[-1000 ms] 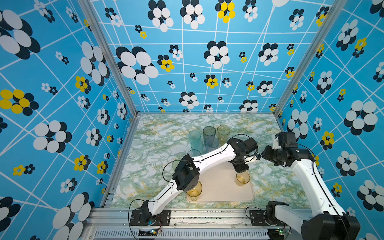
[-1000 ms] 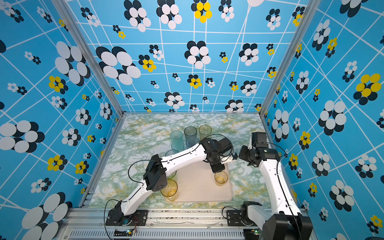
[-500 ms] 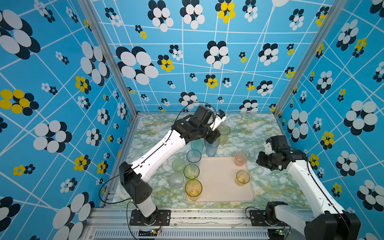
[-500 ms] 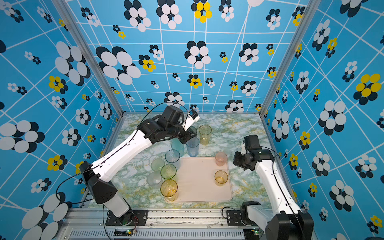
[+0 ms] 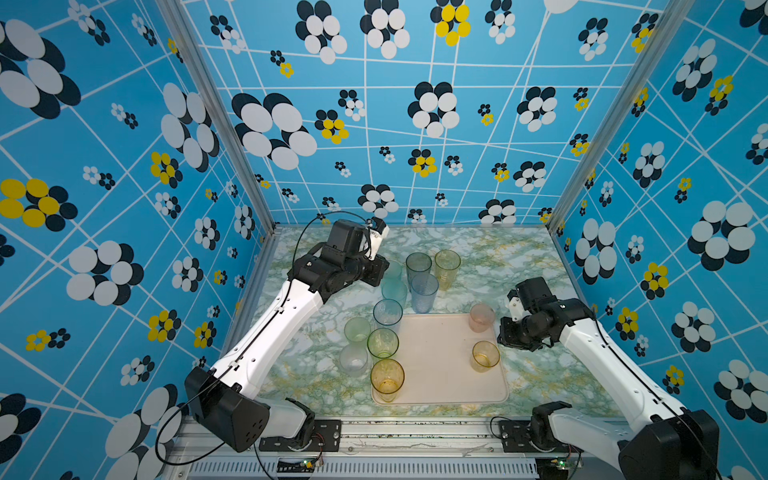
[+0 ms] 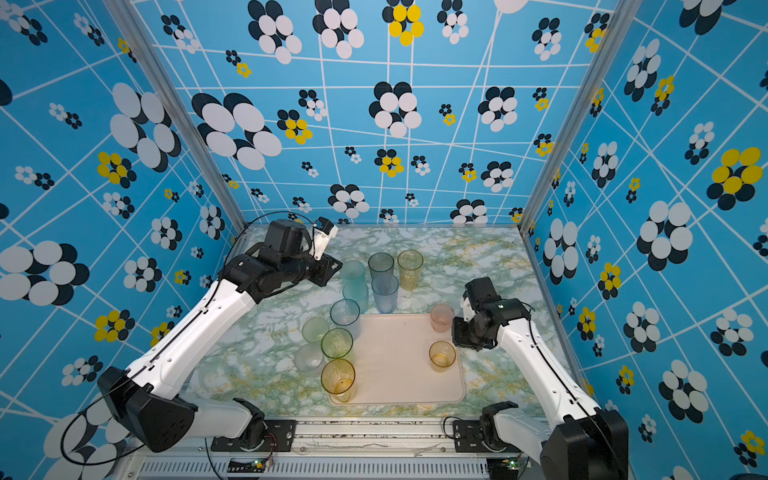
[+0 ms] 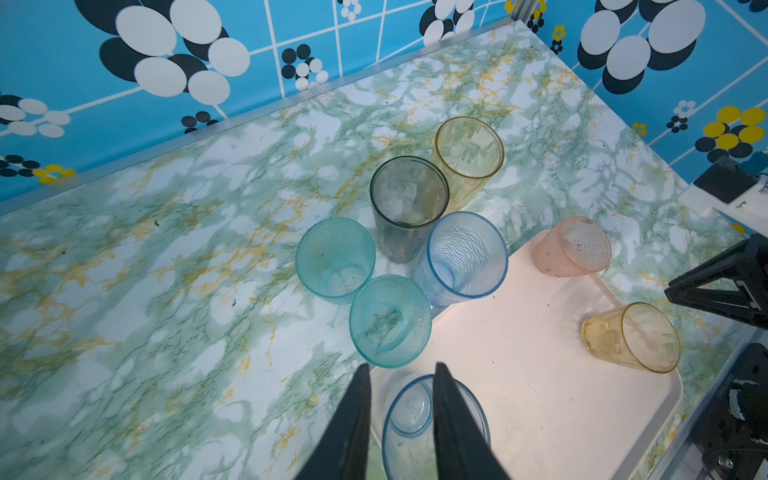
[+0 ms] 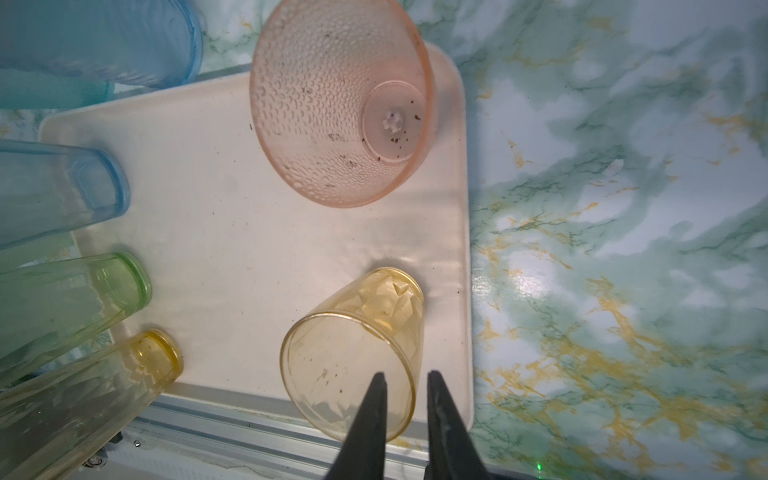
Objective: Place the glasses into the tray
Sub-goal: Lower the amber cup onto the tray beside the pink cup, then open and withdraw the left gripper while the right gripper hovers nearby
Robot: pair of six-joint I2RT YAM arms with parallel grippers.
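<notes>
While both top views take in the whole bench, they tell little of the claws. The tray (image 5: 436, 365) lies low in the middle of the frame. The orange glass (image 5: 485, 356) stands inside it by the right rim, and the pink glass (image 5: 481, 318) stands at its upper right corner. Down its left rim run a blue glass (image 5: 387, 312), a green glass (image 5: 382, 343) and a tall amber glass (image 5: 386, 380); their height hides whether their feet are inside the rim. Left of centre, the left gripper (image 5: 380, 272) hangs with its black body covering part of a teal glass (image 5: 394, 272), and its fingers cannot be made out. The right gripper (image 5: 503, 334) hangs just right of the tray's right rim, near the orange glass, its fingers out of sight.

Seen from the left wrist, the two black fingers (image 7: 353, 424) stand a narrow gap apart, gripping nothing. They mask part of the blue glass beneath, which the frame edge also cuts off. The teal glass stands on the marble table (image 7: 124, 291), off the tray.

From the right wrist, the fingers (image 8: 365, 428) are likewise narrowly parted, with nothing seen pinched between them. One overlaps the orange glass's mouth and the other lies outside its rim; whether either touches it cannot be told. The pink glass stands upright, its foot inside the tray's corner. The frame cuts off the blue, green and tall amber glasses.
</notes>
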